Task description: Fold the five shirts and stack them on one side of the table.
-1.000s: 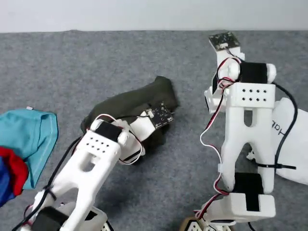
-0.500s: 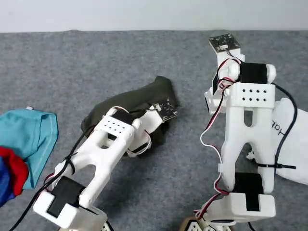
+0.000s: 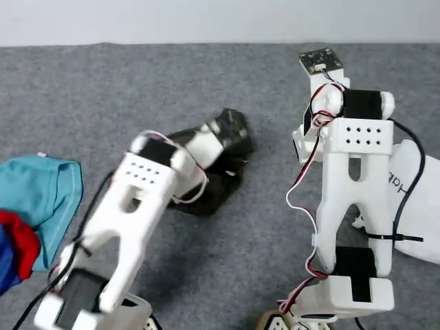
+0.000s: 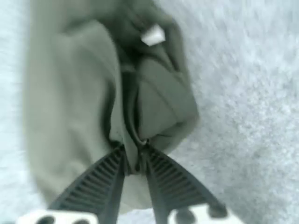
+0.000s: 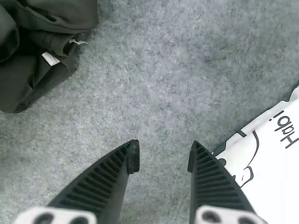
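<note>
A teal shirt point(image 3: 42, 192) is lying at the table's left edge, with red cloth point(image 3: 19, 242) overlapping it. Near the middle, the left gripper point(image 4: 135, 151) is pinching a fold of the dark olive shirt point(image 3: 213, 196) (jaws nearly closed on it). The right gripper point(image 5: 161, 161) is hovering open over the grey table point(image 3: 261, 227), beside a white printed shirt point(image 3: 427, 220).

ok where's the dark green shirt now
High view: the dark green shirt lies mid-table, between the teal shirt and the white shirt, with the left tool shut on it.
</note>
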Available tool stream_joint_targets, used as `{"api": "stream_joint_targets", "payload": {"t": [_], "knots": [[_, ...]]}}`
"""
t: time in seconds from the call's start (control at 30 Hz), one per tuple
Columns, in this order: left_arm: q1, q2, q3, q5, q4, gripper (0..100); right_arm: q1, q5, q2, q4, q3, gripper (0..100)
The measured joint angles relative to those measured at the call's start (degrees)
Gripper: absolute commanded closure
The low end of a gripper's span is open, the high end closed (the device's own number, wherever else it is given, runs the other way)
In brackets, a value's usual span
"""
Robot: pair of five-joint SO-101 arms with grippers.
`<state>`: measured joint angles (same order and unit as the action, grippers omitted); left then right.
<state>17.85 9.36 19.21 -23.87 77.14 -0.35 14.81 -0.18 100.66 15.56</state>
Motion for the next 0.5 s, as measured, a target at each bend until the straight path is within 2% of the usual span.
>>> {"api": "stream_joint_targets", "payload": {"t": [0.27,0.5], "knots": [[-6.07,14.07,-10.9,-0.09,8.79,99,0.0,0.0,0.0,0.0,0.0,81.9],[-17.23,21.36,-16.0,-0.09,14.86,99,0.0,0.0,0.0,0.0,0.0,81.9]]}}
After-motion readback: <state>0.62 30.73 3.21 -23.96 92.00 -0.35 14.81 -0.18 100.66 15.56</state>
